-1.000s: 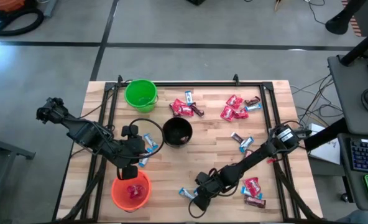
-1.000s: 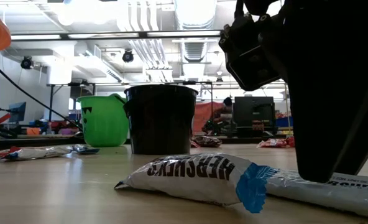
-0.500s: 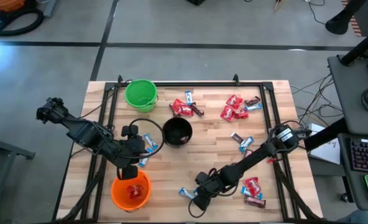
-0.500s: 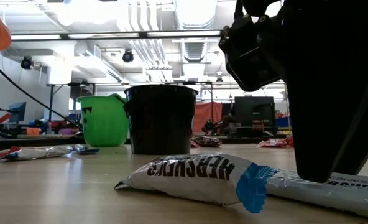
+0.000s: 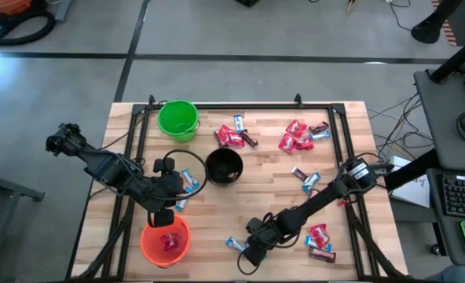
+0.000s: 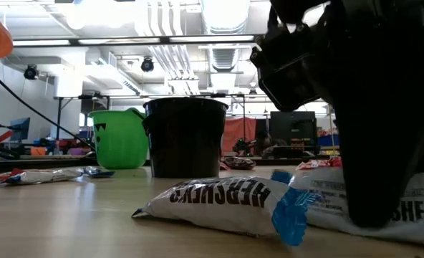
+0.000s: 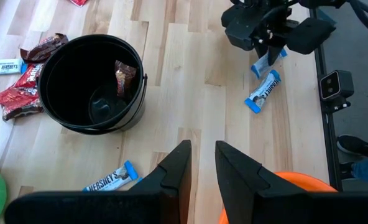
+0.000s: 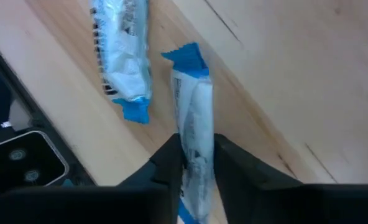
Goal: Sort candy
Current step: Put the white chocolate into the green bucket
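My right gripper (image 5: 253, 250) is low at the table's near edge, shut on a blue-and-white candy bar (image 8: 193, 118). A second blue-and-white bar (image 6: 219, 204) lies flat on the wood just beside it. My left gripper (image 7: 201, 168) hangs over the wood just behind the orange cup (image 5: 166, 240), its fingers a narrow gap apart with nothing between them. The orange cup holds red candy. The black cup (image 7: 91, 81) holds a brown candy (image 7: 125, 71). Red, blue-and-white and brown candy lie scattered at the back (image 5: 231, 137) and at the right (image 5: 298, 135). My right gripper pinches the bar's two long sides (image 8: 196, 158) between its two fingers, about mid-length. The fingers slant down from above and lie across the bar. The bar's blue end (image 6: 298, 185) is tipped up off the wood; whether its other end (image 6: 420, 215) still rests on the table, I cannot tell.
A green cup (image 5: 177, 119) stands at the far left. More candy lies near the right edge (image 5: 319, 236), mid-right (image 5: 307, 179) and beside the left arm (image 5: 187, 182). A dark frame (image 5: 240, 104) runs around the table top.
My right gripper has shut on the blue-and-white bar without shifting. One end of that bar, flat on the table before, has tipped up. The bar beside it has stayed put.
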